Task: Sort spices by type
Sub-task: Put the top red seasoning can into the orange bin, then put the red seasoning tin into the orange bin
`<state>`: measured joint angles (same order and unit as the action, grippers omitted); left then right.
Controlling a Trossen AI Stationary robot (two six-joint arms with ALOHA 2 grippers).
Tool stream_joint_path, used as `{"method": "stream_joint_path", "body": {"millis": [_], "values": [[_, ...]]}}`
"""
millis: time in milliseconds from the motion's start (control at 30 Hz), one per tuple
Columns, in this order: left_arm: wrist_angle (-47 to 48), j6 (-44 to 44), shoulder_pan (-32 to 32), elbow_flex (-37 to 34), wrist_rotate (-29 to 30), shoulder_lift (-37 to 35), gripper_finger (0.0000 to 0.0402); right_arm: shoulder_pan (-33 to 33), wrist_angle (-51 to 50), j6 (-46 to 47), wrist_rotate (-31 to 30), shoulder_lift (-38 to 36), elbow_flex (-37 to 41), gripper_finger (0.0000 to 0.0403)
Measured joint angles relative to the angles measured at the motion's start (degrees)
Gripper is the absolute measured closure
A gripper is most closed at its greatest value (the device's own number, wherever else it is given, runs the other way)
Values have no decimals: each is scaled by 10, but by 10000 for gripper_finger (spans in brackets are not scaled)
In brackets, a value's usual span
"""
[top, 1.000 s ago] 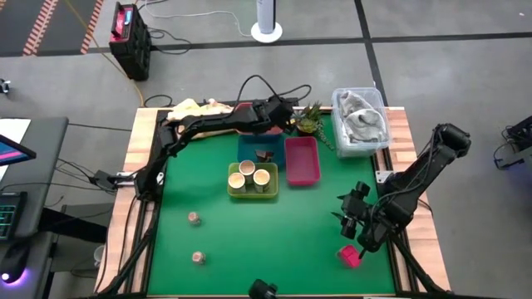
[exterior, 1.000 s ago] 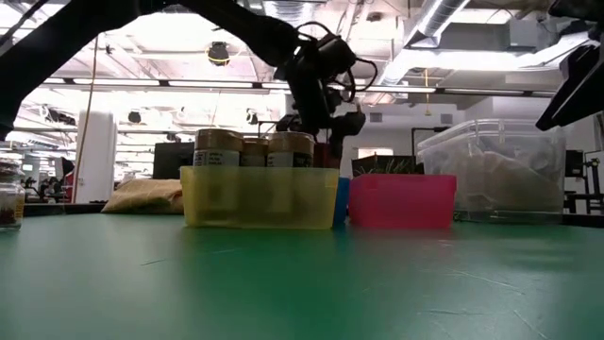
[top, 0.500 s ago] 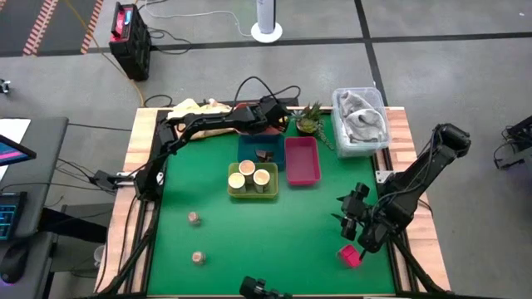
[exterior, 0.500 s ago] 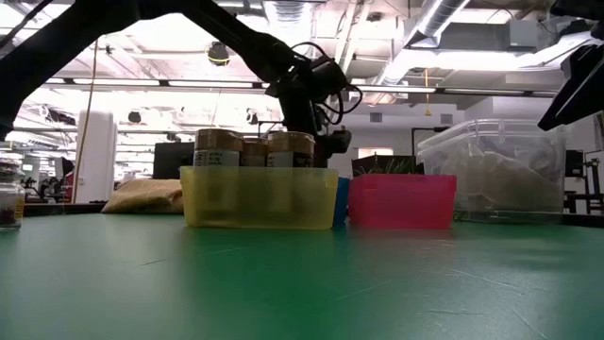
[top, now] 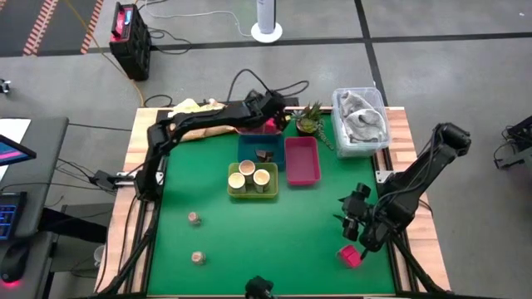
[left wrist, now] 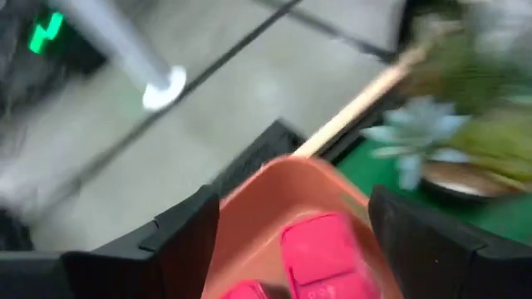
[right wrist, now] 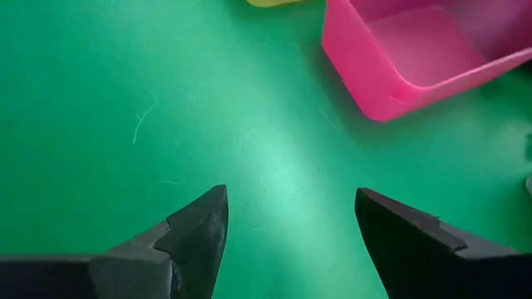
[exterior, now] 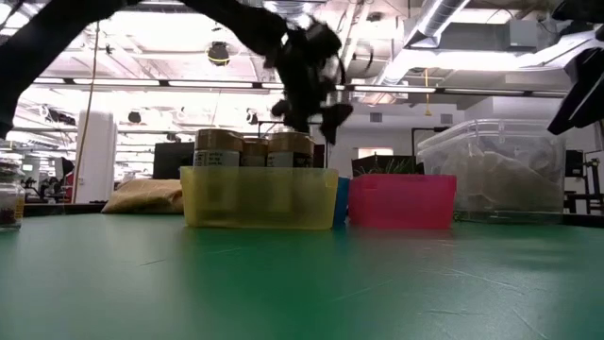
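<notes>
My left gripper (top: 268, 110) (left wrist: 293, 199) hangs open above a salmon tray (left wrist: 283, 178) at the table's far edge. Pink packets (left wrist: 320, 249) (top: 270, 126) lie in that tray, between and below the fingers. In the low view the left gripper (exterior: 307, 80) is raised above the trays. My right gripper (top: 350, 218) (right wrist: 291, 197) is open over bare green table near the right edge, just beyond a pink packet (top: 350, 256) lying on the table. Three cream-topped jars (top: 253, 174) stand in the yellow tray (top: 266, 193). A dark brown piece (top: 264, 154) sits in the blue tray (top: 248, 149). Two tiny brownish jars (top: 193, 218) (top: 198, 257) stand near the left edge.
A pink tray (top: 302, 159) (right wrist: 399, 75) stands right of the blue one. A small potted plant (top: 309, 119) and a clear bin with cloth (top: 362, 120) stand at the far right. A yellowish cloth (top: 189, 105) lies at the far left edge. The table's middle is bare green mat.
My left gripper has risen and moved a little toward the table's far edge. The right arm and the containers have stayed where they were.
</notes>
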<state>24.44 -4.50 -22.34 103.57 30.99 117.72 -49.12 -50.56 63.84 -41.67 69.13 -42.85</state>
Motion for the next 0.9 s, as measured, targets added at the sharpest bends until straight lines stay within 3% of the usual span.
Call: {"method": "stream_joint_path", "body": {"millis": [133, 333, 567, 900], "values": [[-3, 118, 35, -9, -62, -34, 112, 0, -3, 30, 23, -17, 0, 111], [-35, 211, 114, -52, -143, -58, 120, 0, -5, 75, 97, -12, -2, 111], [-30, 260, 200, -91, -147, -59, 123, -13, -41, 144, 164, 28, -67, 111], [-7, 294, 263, -91, -144, -84, 123, -14, -172, 185, 224, 175, -263, 111]]}}
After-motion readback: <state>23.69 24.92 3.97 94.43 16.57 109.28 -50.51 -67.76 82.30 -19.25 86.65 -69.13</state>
